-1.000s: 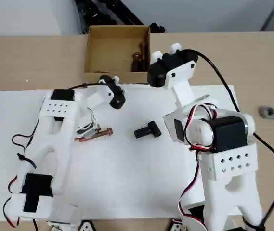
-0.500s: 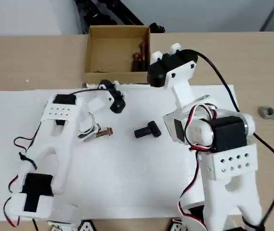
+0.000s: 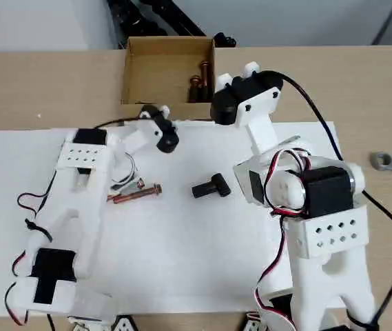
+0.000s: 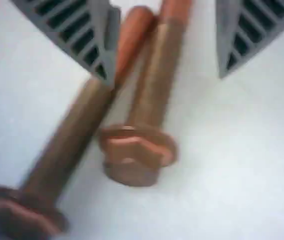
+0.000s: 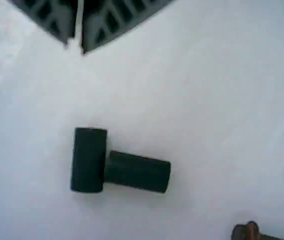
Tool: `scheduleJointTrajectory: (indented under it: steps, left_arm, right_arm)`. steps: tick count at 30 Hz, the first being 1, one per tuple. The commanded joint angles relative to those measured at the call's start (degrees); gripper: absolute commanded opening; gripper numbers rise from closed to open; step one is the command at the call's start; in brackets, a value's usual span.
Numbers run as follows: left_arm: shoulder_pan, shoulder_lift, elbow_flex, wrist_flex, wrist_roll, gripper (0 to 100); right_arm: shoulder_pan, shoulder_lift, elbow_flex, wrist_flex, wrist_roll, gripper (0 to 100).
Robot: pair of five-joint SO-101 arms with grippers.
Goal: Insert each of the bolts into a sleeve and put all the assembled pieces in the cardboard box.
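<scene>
Left arm eased back slightly; bolts unmoved, left of table centre. Your left hand gapes wide, straddling one shank, gripping nothing. Right hand closed, empty, over sleeves. Bolts likely heavy, stiff, slick, roll-prone: pinch one mid-shank.

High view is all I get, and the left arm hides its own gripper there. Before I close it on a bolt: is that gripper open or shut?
Observer: Open. In the left wrist view the left gripper has one bolt lying with its shaft between the fingers.
Operator: And that black piece: one sleeve or two?
Observer: Two sleeves, touching in a T shape, going by the right wrist view.
</scene>
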Motion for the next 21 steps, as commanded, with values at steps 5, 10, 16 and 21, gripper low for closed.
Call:
scheduleJointTrajectory:
  steps: [5,10,16,21]
  left_arm:
    - [-0.09,0.18,-4.53,2.20,0.44,13]
    - [-0.18,7.82,-3.47,-1.41,0.44,13]
    - [-0.26,14.95,-3.56,-5.36,0.70,13]
    - [-0.26,15.03,-3.47,-5.36,1.23,12]
  right_arm:
    - [0.40,-1.10,-0.26,-0.13,0.44,0.2]
    - [0.48,-1.01,-0.26,-0.13,0.53,0.2]
    - [0.48,-0.92,-0.26,-0.13,0.53,0.2]
    - [0.48,-0.92,-0.26,-0.22,0.53,0.2]
